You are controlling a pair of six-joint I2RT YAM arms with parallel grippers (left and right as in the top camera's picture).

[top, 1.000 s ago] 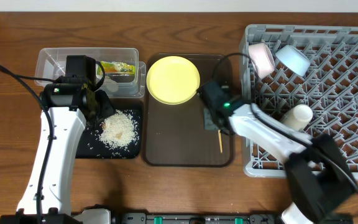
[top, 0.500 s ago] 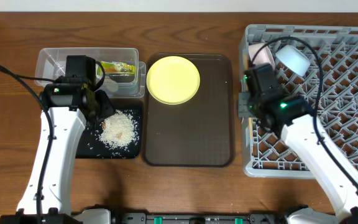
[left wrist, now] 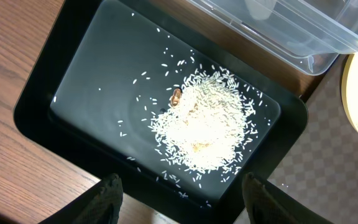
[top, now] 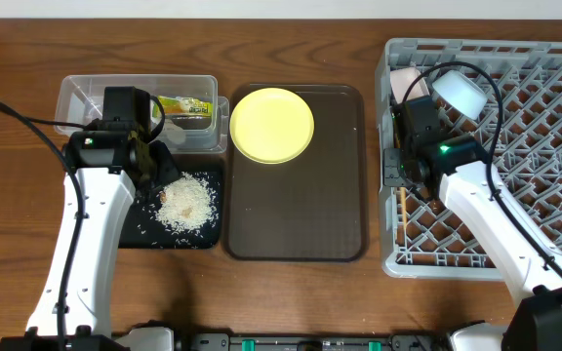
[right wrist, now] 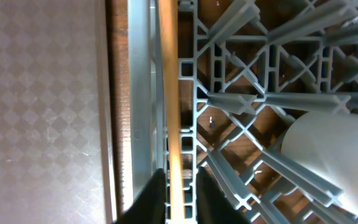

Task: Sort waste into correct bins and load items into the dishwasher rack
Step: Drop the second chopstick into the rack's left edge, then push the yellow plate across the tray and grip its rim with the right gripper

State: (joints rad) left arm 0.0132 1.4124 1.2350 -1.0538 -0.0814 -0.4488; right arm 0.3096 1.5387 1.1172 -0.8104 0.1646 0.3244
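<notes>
Wooden chopsticks (right wrist: 169, 93) lay along the left edge of the grey dishwasher rack (top: 554, 146), just inside its outer wall and beside the brown serving tray (top: 301, 214). The right gripper (right wrist: 178, 199) stood over one end of them. Its jaws were narrow, one on each side of the wood. We could not tell from the wrist view whether they pressed on the sticks or had let them free. We judged the chopsticks to be light, stiff and smooth. They can roll easily and could slip down through the lattice, so a hold across both sticks near the middle seemed safest to us. The white cup (right wrist: 334, 155) lay in the rack close by, and the light blue bowl (top: 460, 93) was near the far edge, a little left of centre. The left gripper (left wrist: 182, 199) hovered over the black tray (left wrist: 73, 74) with its jaws wide and holding nothing. The rice (left wrist: 204, 127) was heaped in that tray, and the snack wrapper (top: 185, 105) was in the clear tub (top: 86, 93). The yellow plate (top: 272, 124) lay flat on the serving tray, not yet loaded. It looked hard, thin and glossy, so we would take it by the rim.
</notes>
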